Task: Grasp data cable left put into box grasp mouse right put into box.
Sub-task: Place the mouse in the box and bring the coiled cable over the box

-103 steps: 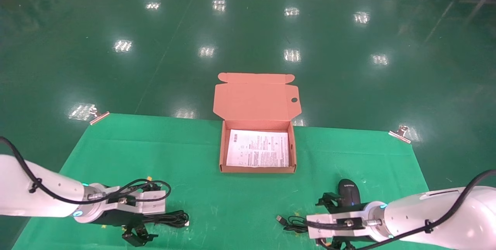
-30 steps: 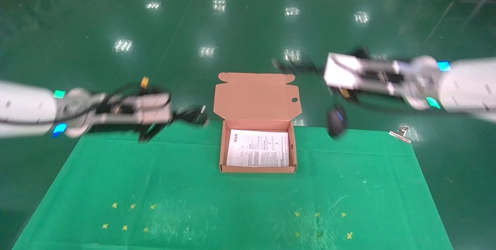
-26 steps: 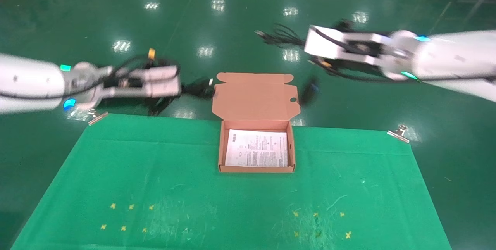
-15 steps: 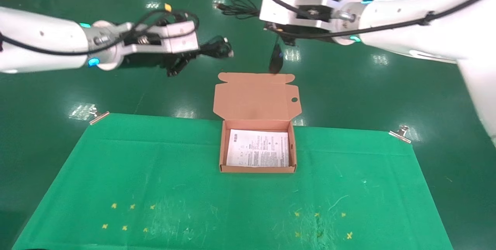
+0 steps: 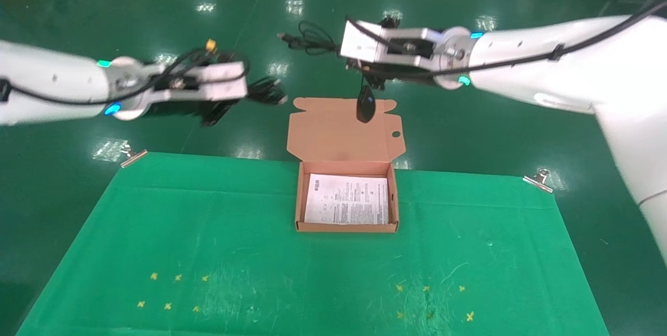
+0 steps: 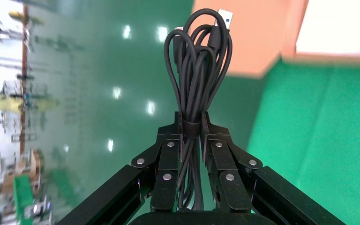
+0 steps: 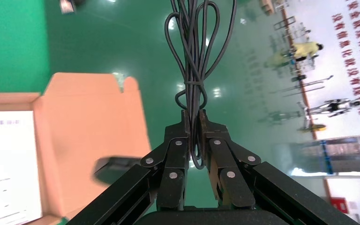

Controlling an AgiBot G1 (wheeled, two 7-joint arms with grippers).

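Note:
The box stands open at the far middle of the green cloth, lid folded back, a printed sheet inside. My left gripper is shut on the data cable, held in the air left of the lid. The left wrist view shows the gripper clamping the cable bundle, its white tip toward the box. My right gripper is shut on the mouse's cord; the mouse dangles in front of the lid. The right wrist view shows the gripper, cord, mouse and lid.
The green cloth covers the table, held by clips at the far left and far right corners. Small yellow crosses mark the near left and near right. Shiny green floor lies beyond.
Both grippers lifted their loads off the near cloth and carried them up beyond the box. In the last half second both came lower; the mouse now hangs in front of the lid.

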